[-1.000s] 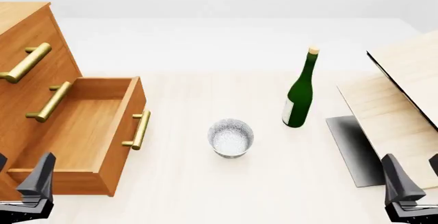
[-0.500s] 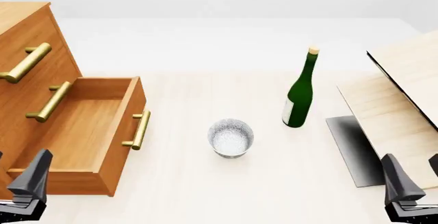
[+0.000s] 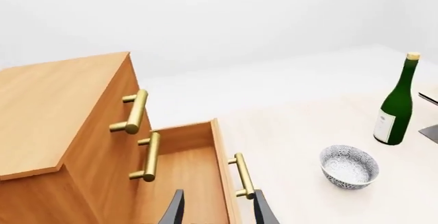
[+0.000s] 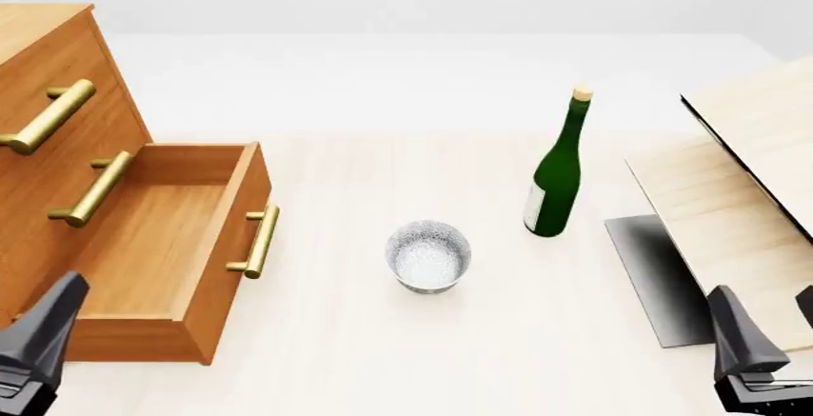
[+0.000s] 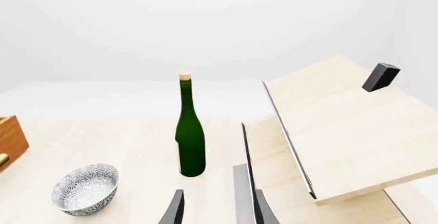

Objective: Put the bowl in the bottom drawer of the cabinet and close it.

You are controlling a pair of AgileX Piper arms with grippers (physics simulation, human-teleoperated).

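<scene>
The bowl (image 4: pixel 428 256) stands upright on the desk (image 4: pixel 381 340), out in the open between the pulled-out bottom drawer (image 4: pixel 140 254) on its left and the green bottle (image 4: pixel 555 173) up and to its right, touching neither. It lies forward of both tools and nearer the middle: from the left tool (image 4: pixel 32 345) it is ahead and to the right, past the drawer's front corner; from the right tool (image 4: pixel 749 349) it is ahead and to the left, with the bottle off the direct line. In the front view the two look about equally far away, the right one perhaps a shade nearer; being round, the bowl has no long axis, so a grip on the rim from either side would serve. The left tool (image 3: pixel 215 208) is released, its two fingers apart and holding nothing, and hangs by the drawer's near front corner. The right tool (image 5: pixel 215 208) is likewise released and bare, low by the pale boards (image 4: pixel 737 178). The drawer is open wide and shows only plain wood inside; nothing lies in it. The bowl too looks to hold nothing. The cabinet (image 4: pixel 51 130) keeps its two upper drawers shut. In my judgement the task has hardly begun: the bowl is not yet grasped, and the drawer is ready to receive it.
</scene>
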